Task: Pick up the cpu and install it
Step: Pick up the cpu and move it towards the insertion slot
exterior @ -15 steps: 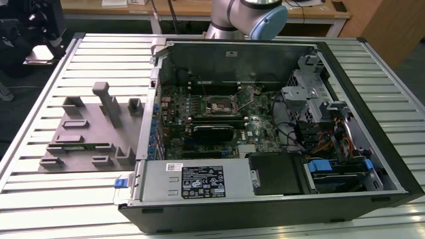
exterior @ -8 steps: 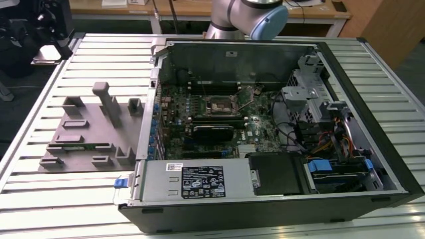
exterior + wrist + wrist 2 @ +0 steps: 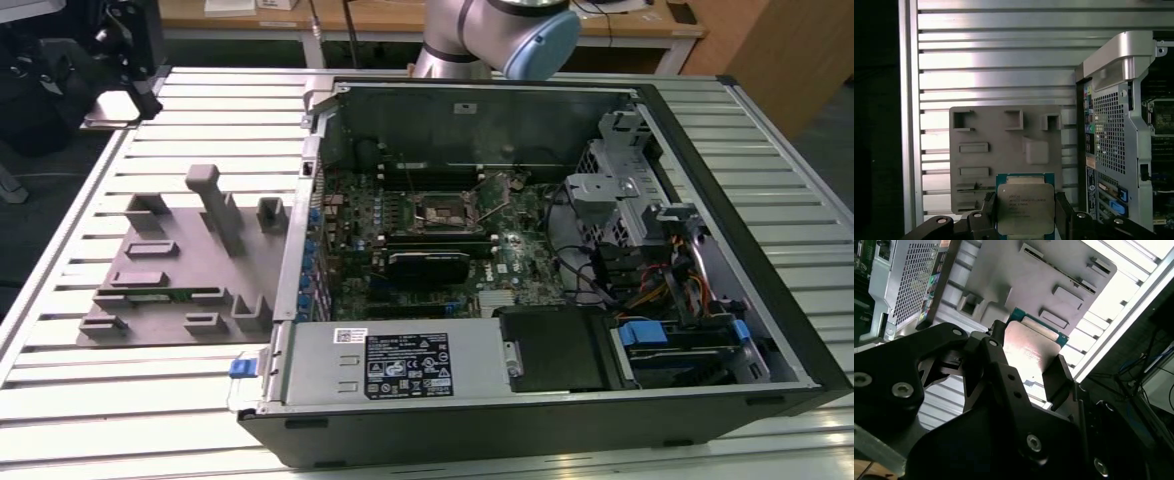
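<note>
Hand (image 3: 1024, 204) is clamped narrow on the cpu (image 3: 1025, 216), w/ fingers (image 3: 1063, 210) on two opposite edges and the silver lid facing the first wrist view. In both wrist views the cpu hangs in the air w/ the grey fixture plate (image 3: 1004, 155) beyond it, not touching it. The plate lies on the slatted tabletop (image 3: 80, 400), mid-frame at the exterior view's left. The PC case (image 3: 534, 120) lies open just beside it, taking centre and right of frame. The socket (image 3: 447, 212) sits upper-centre on the board and looks bare w/ its lever up, tho I can't be sure.

Pick-up's done imo, install not yet started. Next move calls for keeping the cpu level, squaring its corners to the socket, and setting it straight down w/o force, since contacts prob bend easily.
</note>
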